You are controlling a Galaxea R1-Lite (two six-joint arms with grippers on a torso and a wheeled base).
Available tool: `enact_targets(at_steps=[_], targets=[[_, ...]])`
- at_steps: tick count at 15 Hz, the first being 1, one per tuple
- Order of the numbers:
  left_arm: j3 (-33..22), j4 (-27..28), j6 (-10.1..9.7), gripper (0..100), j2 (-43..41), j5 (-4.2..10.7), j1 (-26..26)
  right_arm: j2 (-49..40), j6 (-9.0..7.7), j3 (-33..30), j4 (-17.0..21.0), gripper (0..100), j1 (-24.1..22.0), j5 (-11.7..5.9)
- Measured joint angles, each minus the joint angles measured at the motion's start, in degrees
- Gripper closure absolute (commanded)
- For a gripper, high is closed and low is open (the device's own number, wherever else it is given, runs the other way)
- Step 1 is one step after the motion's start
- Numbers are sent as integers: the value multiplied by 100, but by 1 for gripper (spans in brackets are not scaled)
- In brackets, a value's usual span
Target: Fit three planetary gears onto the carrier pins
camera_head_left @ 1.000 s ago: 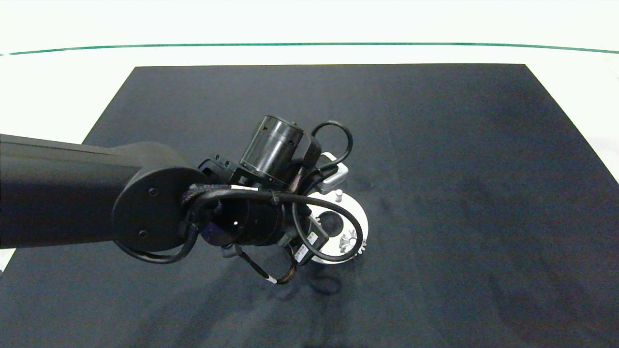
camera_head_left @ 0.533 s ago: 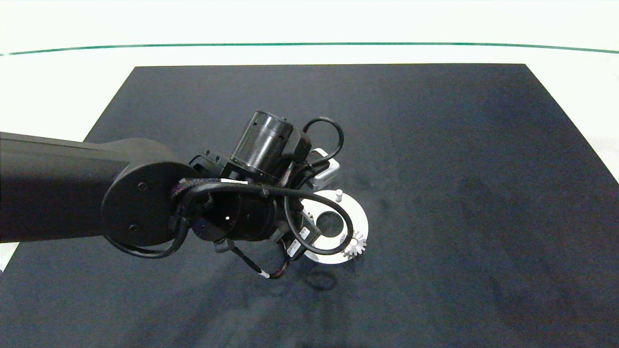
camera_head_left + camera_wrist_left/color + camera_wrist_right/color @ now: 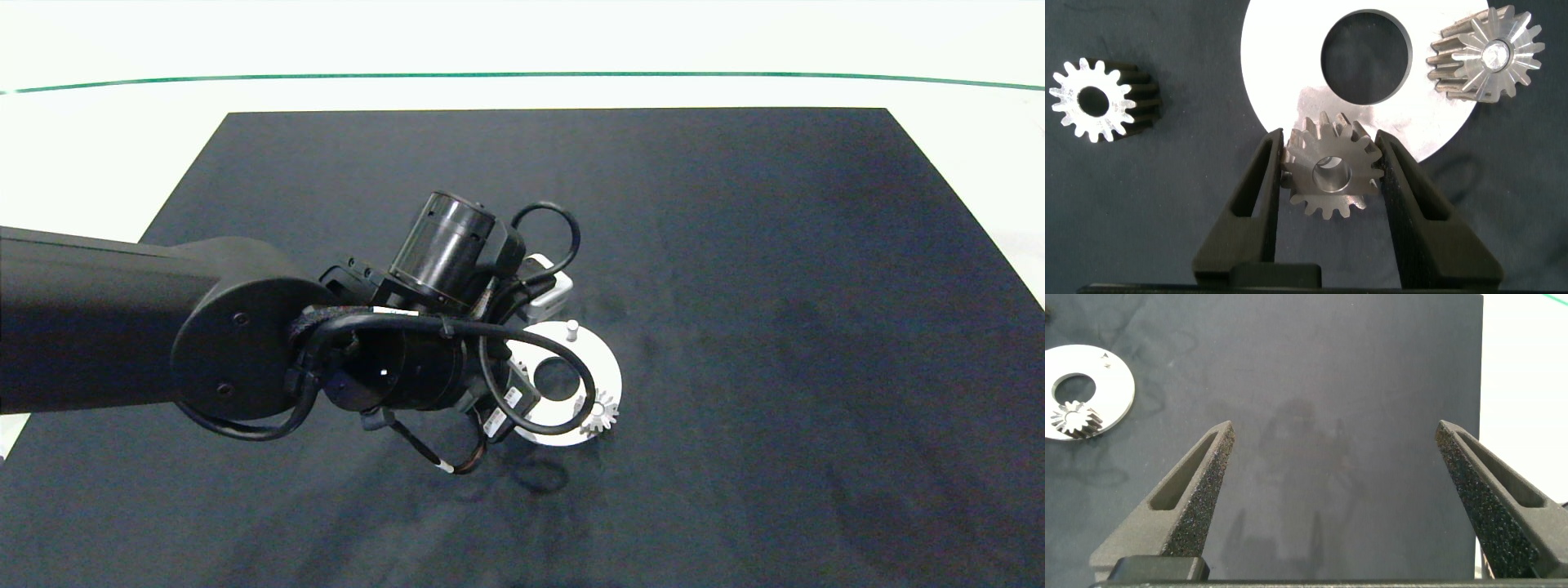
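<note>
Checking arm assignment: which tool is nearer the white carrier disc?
Left. The left tool holds a gear over the disc edge; the right tool is open, well away.

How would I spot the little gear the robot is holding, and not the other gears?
Find the flat white ring-shaped disc with the big round hole, lying on the dark mat. At the disc's edge, the left gripper has its two dark fingers shut on a small silvery toothed gear. The other two gears aren't pinched: one sits on a pin, one lies on the mat.
</note>
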Motion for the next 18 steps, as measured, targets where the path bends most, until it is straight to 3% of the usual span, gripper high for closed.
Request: enact_targets(at_steps=[18], targets=[[-85, -30, 80, 78, 105, 20, 13, -37, -52, 0, 9, 0, 0, 0]])
